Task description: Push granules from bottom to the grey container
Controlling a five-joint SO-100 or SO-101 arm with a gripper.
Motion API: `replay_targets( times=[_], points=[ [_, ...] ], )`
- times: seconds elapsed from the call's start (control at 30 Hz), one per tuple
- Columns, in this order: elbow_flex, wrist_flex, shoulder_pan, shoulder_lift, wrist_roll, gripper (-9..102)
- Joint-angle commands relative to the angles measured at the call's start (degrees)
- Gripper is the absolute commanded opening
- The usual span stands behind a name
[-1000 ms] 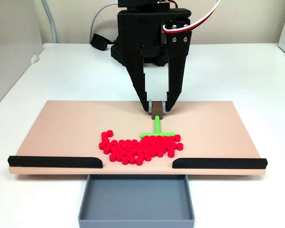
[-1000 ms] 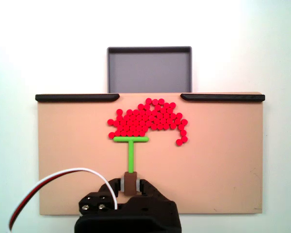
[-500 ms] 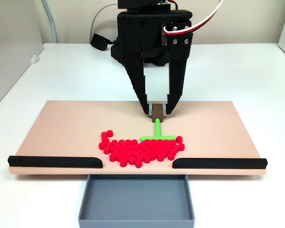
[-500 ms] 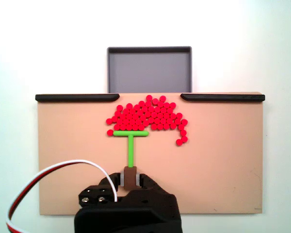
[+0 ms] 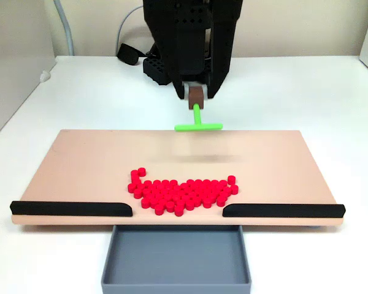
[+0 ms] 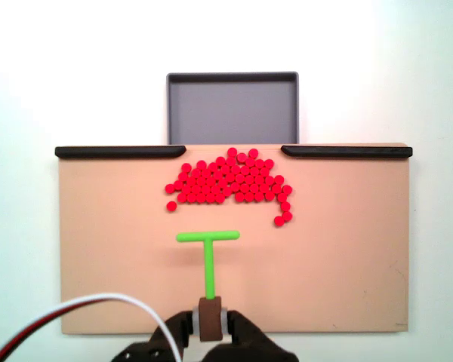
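Claw (image 5: 196, 97) grips the brown handle of a green T-shaped pusher (image 6: 208, 256), lifted clear of the beige board (image 6: 347, 256) in the front fixed view. The granules (image 6: 230, 181), a red cluster, lie near the board's edge, between two black strips (image 5: 70, 209) and facing the gap that opens onto the grey container (image 5: 175, 257), which looks empty. A few stragglers sit at the cluster's ends. Likely risk: a narrow, off-centre push could squeeze pellets sideways behind the strips, or scatter them onto the white counter (image 5: 80, 98).
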Motion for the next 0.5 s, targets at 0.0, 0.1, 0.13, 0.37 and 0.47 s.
replay_targets(
  times=[0.0,0.1,0.13,0.37,0.47],
  points=[
    [-3.5,5.1,0.6,5.6,-1.4,0],
    [-3.4,8.3,1.8,8.0,-3.3,0],
    [-3.0,9.6,2.5,8.8,-4.6,0],
    [-0.4,10.9,3.6,12.7,-4.8,0],
    [0.4,10.9,3.6,13.4,-4.8,0]
  ],
)
